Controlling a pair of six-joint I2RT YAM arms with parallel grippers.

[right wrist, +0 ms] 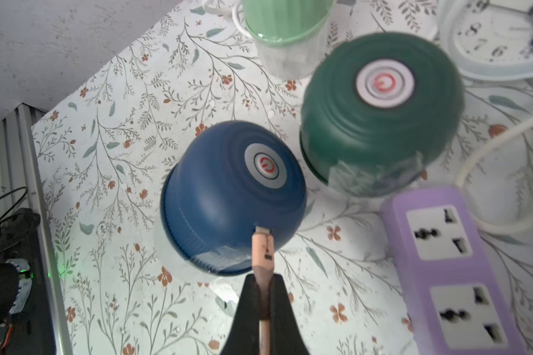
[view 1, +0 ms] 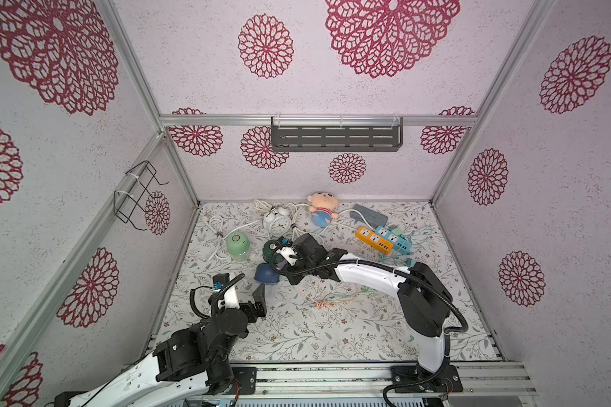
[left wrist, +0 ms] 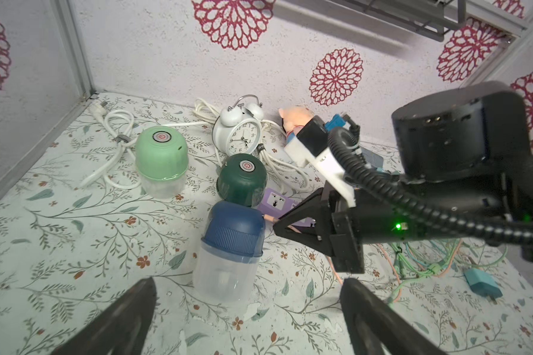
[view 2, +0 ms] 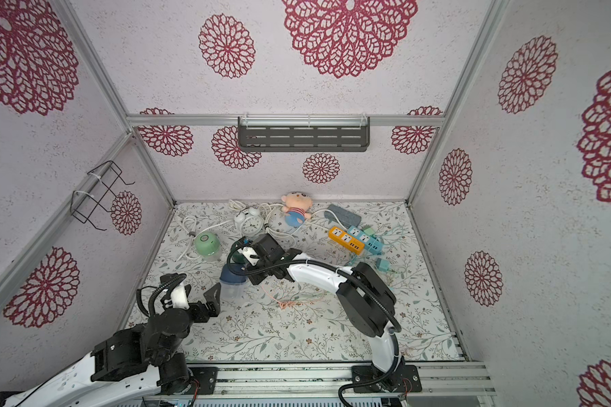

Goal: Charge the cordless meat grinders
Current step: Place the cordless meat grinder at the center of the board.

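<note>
Step in hand, as judged: plugging the charging lead into the navy grinder (right wrist: 228, 196), which sits near the middle of the floral mat (view 1: 332, 334), just beside the dark green grinder (right wrist: 379, 123) and the purple power strip (right wrist: 443, 246); the light green grinder (left wrist: 160, 153) stands apart, nearer the wall. The right gripper (right wrist: 262, 279) is pinched tight on the pink charging plug (right wrist: 261, 249), whose metal tip meets a port in the blue cap's side wall; whether it is seated cannot be told. The left gripper (left wrist: 248, 284) stands wide open near the clear base, gripping nothing. The navy grinder is tilted: its long axis runs from the clear base, nearest the left gripper, up to the domed cap, which leans toward the dark green grinder; contact between the two cannot be confirmed. Its silver button faces sideways, toward the dark green grinder. To do this well, the plug should be pushed straight along the port's own line, and the body braced at its base, since a leaning, unsupported grinder is likely to slide or tip.
</note>
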